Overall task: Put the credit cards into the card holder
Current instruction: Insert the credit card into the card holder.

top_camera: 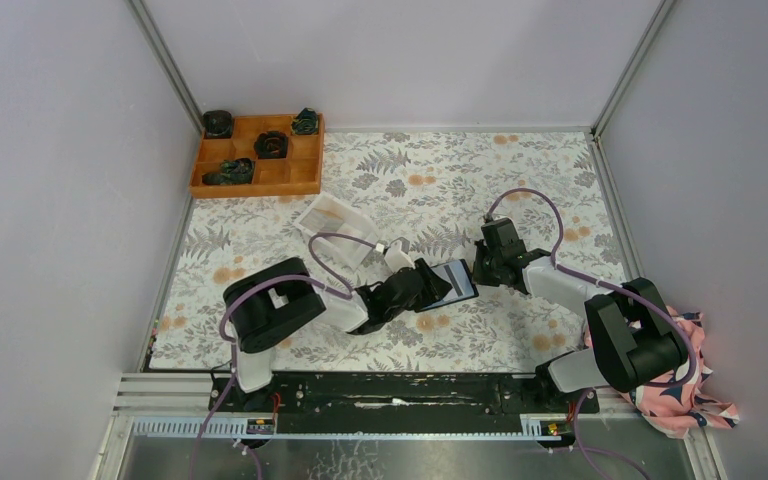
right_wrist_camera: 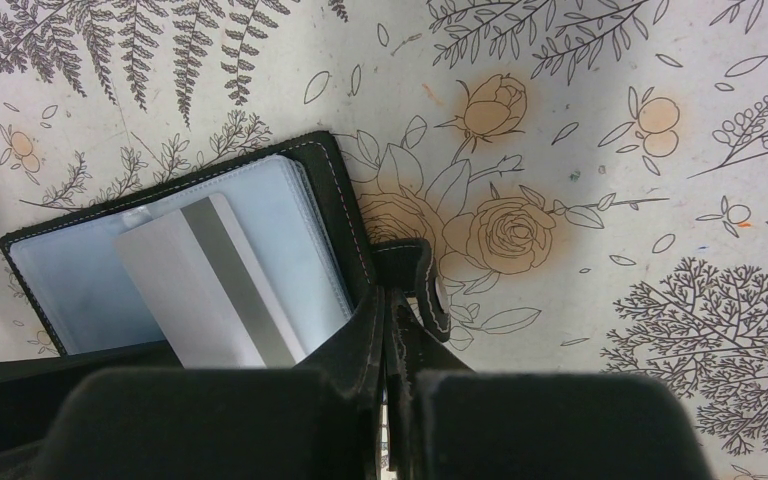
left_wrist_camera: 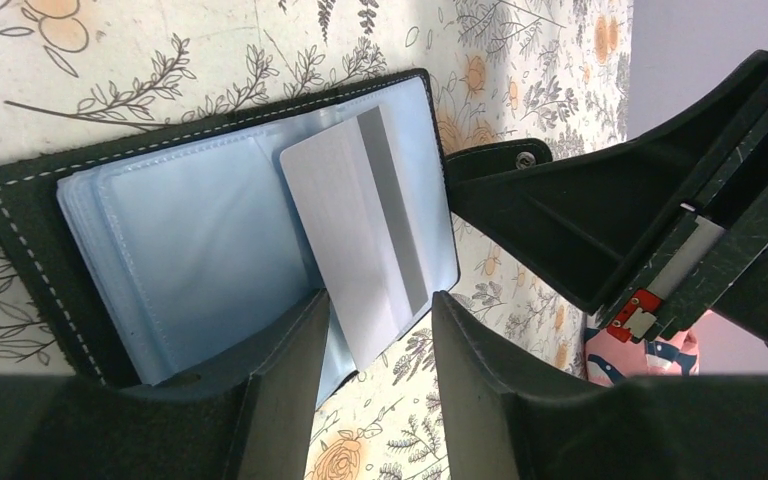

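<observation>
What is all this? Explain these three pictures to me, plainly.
Two robot arms are bolted to a floral-covered table. The wide picture looks down from above; the other two come from wrist cameras. An open card holder lies mid-table, a whitish-grey credit card resting on its blue sleeves. The right end effector is shut on its clasp tab. The left end effector is open, straddling the card. Farther back: a white tray and an orange compartmented box.
</observation>
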Robot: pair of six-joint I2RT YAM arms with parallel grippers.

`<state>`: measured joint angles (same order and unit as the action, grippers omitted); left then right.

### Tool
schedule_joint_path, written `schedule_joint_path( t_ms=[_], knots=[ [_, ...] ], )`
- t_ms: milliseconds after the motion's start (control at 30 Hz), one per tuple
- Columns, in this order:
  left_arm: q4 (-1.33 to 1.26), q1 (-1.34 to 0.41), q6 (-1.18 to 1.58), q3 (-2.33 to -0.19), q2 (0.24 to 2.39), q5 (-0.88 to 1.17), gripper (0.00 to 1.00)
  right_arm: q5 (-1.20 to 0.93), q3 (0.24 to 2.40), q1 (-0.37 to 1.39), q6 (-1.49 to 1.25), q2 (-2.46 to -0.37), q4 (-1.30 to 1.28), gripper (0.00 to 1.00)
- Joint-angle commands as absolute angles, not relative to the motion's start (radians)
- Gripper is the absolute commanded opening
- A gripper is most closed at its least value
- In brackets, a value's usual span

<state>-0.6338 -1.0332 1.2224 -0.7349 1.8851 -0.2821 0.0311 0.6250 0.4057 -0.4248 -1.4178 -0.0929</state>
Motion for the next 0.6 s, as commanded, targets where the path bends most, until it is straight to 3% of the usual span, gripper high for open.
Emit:
schedule_joint_path(
  t_ms=[0,433,567],
  knots=[
    [-0.447,-1.035,1.154,-0.705,1.878,-0.329,0.51,0.004,0.627,0.406,-0.428,-1.404,-0.102,0.00],
    [-0.410,-1.035,1.083,-0.686,1.804,-0.375,0.51,0.002,0.627,0.406,-0.427,-1.404,-0.102,0.00],
    [-0.400,-1.035,1.046,-0.689,1.794,-0.393,0.44,0.003,0.628,0.406,-0.428,-1.402,-0.100,0.00]
  ],
)
